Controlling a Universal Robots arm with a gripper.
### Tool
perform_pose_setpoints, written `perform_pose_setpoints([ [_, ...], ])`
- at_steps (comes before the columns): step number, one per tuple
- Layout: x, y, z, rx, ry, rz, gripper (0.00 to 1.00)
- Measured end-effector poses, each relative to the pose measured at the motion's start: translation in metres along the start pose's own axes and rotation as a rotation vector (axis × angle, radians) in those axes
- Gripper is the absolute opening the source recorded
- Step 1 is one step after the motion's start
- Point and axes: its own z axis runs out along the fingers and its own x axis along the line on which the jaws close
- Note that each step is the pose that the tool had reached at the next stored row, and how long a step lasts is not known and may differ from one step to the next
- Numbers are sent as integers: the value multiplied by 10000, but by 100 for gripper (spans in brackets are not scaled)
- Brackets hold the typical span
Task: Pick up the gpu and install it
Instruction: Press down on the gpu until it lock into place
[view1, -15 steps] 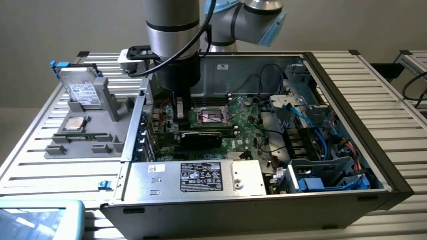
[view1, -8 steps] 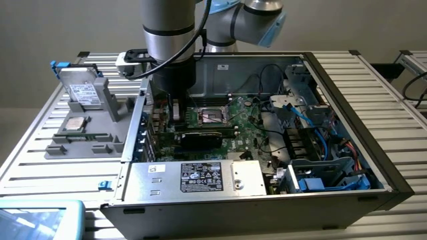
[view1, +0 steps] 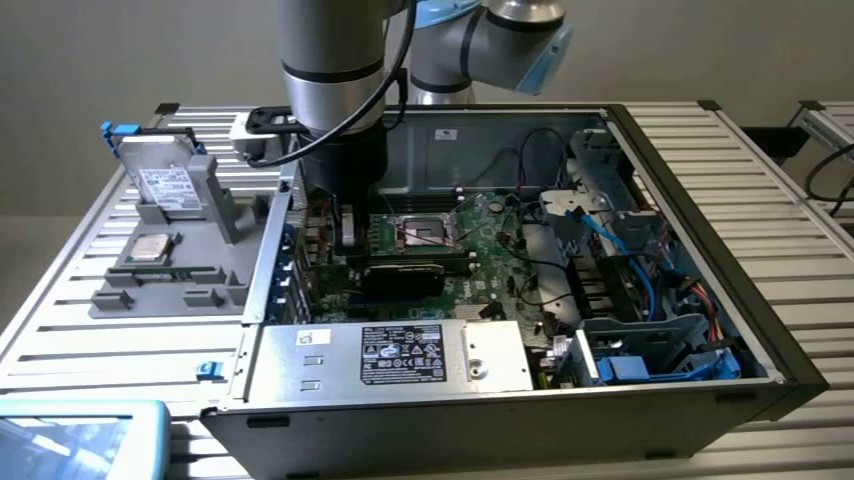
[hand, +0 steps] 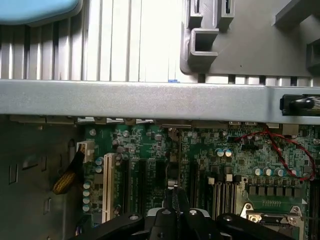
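The gpu (view1: 400, 275) stands on edge low inside the open computer case (view1: 694, 200), its black face toward the exterior camera, over the green motherboard (view1: 501, 265). My gripper (view1: 350, 232) reaches down into the case at the card's end near the case wall on the exterior view's left. In the wrist view the gpu (hand: 173, 150) appears edge-on as a thin dark line running from my gripper (hand: 175, 199) toward the case wall (hand: 150, 100), between the expansion slots. The fingers are shut on its edge. Whether the card sits in a slot I cannot tell.
A grey fixture (view1: 200, 270) at the exterior view's left holds a silver drive (view1: 171, 188) and a square processor chip (view1: 151, 247). The power supply (view1: 400, 355) fills the case's near side. Blue cables (view1: 627, 240) and a drive cage (view1: 654, 355) crowd the right.
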Motion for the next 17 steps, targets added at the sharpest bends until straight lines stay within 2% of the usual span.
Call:
perform_pose_setpoints([
  [17,-22,6,61,-4,-15,42,12],
])
